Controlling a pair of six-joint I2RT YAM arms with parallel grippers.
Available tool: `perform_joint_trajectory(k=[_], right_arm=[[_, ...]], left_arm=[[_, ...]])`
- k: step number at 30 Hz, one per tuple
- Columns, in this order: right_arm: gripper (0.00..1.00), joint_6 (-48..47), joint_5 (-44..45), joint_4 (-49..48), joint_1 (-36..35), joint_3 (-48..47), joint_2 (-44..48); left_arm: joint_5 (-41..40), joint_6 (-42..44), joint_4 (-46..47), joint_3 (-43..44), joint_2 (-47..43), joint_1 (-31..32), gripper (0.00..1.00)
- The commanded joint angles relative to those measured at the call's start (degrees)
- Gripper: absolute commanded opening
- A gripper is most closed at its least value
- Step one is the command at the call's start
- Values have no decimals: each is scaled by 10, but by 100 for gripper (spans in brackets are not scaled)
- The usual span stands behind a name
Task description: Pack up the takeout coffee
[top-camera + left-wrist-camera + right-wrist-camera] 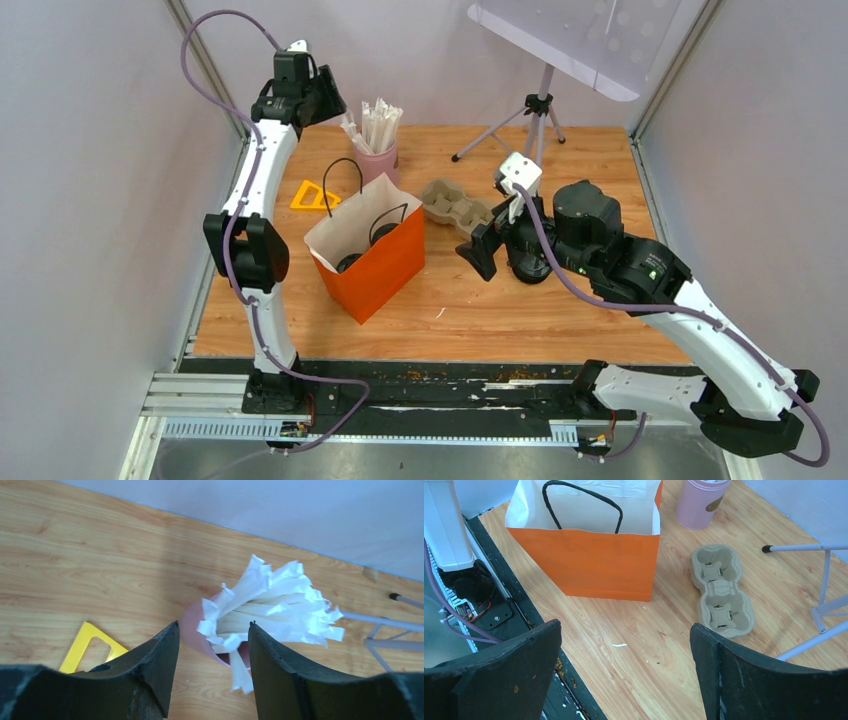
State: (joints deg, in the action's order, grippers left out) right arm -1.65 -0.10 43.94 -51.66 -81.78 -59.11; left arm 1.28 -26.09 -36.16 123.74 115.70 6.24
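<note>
The takeout coffee sits inside the upright orange paper bag [385, 270]. Only two black lids [349, 263] [384, 233] show through its open top, and the cup bodies are hidden. My left gripper [332, 103] hangs high at the back, over the pink cup of white sticks [192, 630]. In the left wrist view the gripper [214, 630] is open with nothing between its fingers. My right gripper [478, 255] hovers to the right of the bag. The right wrist view shows that gripper [624, 630] wide open and empty above bare wood, facing the bag [589, 562].
A pulp two-cup carrier [455, 205] [721, 590] lies right of the bag. A yellow triangle frame [313, 197] [87, 647] lies left of the pink cup [378, 160]. A tripod [535, 120] stands at the back right. The table's black front rail [400, 375] runs along the near edge.
</note>
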Motion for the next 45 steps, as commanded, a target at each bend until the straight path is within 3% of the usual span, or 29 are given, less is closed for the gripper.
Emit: perform_joint_trajectory(k=[1, 10, 45], right_arm=[[100, 13, 0, -13, 2, -19, 0], [100, 31, 0, -21, 2, -16, -13], [100, -17, 49, -17, 1, -6, -7]], left_arm=[[14, -3, 32, 24, 6, -24, 58], [148, -49, 138, -26, 26, -47, 48], [177, -33, 149, -63, 41, -46, 39]])
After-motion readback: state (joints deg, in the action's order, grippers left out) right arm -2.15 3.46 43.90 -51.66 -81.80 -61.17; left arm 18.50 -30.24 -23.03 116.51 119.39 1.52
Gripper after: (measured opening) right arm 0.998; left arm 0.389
